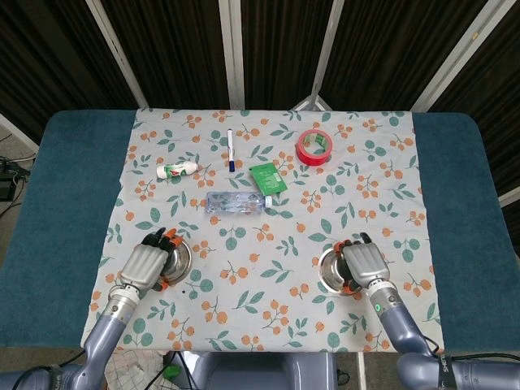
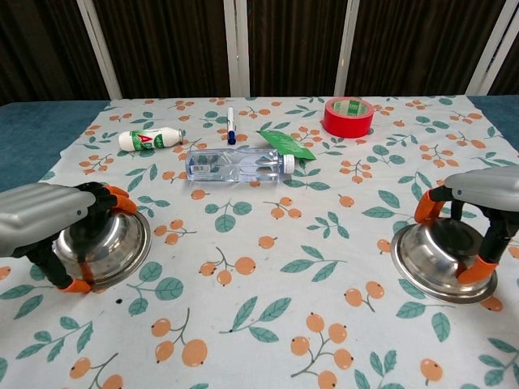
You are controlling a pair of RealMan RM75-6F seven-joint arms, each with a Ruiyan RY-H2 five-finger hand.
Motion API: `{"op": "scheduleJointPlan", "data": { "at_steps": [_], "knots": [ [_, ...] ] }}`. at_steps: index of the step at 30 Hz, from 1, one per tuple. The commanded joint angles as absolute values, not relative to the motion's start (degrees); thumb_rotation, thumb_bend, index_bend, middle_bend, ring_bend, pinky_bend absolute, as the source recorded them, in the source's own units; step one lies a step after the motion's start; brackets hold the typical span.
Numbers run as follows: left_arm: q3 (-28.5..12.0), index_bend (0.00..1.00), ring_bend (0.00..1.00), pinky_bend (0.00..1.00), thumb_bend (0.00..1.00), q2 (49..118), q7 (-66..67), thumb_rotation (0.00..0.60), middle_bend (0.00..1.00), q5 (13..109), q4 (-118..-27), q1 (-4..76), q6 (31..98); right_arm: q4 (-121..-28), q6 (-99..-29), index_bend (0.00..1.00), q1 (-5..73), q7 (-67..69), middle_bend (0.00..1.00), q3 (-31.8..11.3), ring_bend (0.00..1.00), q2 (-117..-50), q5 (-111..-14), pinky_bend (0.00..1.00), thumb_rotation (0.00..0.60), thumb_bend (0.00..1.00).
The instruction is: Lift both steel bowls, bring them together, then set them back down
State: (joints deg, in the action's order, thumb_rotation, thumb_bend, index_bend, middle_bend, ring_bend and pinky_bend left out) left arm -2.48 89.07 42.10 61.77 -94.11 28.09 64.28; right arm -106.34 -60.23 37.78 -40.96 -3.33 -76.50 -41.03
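Left hand (image 2: 45,219) grips the left steel bowl (image 2: 109,243) at 8 o'clock on the tabletop (image 1: 65,187) — right hand (image 2: 478,198) grips the right steel bowl (image 2: 434,255) at 4 o'clock.

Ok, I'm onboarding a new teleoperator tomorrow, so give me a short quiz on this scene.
1. True or false: the red tape roll stands on the clear bottle.
2. What does the left hand grip?
A. marker
B. steel bowl
C. green packet
3. Fill in: the right hand holds the other steel ____.

Key: 1 false, they lie apart; 2 B, the left steel bowl; 3 bowl, the right steel bowl.
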Motion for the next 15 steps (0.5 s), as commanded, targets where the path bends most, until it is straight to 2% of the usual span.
{"op": "scheduleJointPlan", "data": {
  "at_steps": [1, 7, 15],
  "knots": [
    [-2.3, 0.17, 0.02, 0.18, 0.07, 88.9, 42.1, 0.600, 0.05, 61.7, -94.3, 28.2, 64.4, -106.0, -60.3, 0.44, 37.8, -40.5, 0.36, -2.8, 0.47, -76.4, -41.5, 0.13, 0.600, 0.14],
    [-2.3, 0.17, 0.05, 0.20, 0.11, 88.7, 41.1, 0.600, 0.06, 61.7, -94.2, 28.4, 64.4, -106.0, -60.6, 0.52, 37.7, -38.7, 0.38, -2.7, 0.50, -75.9, -43.2, 0.16, 0.600, 0.21],
    [-2.7, 0.17, 0.05, 0.20, 0.11, 86.7, 37.8, 0.600, 0.06, 62.4, -96.3, 28.6, 64.1, -109.0, -61.8, 0.52, 37.0, -35.3, 0.38, -3.6, 0.50, -72.9, -46.4, 0.16, 0.600, 0.22]
  ]
}}
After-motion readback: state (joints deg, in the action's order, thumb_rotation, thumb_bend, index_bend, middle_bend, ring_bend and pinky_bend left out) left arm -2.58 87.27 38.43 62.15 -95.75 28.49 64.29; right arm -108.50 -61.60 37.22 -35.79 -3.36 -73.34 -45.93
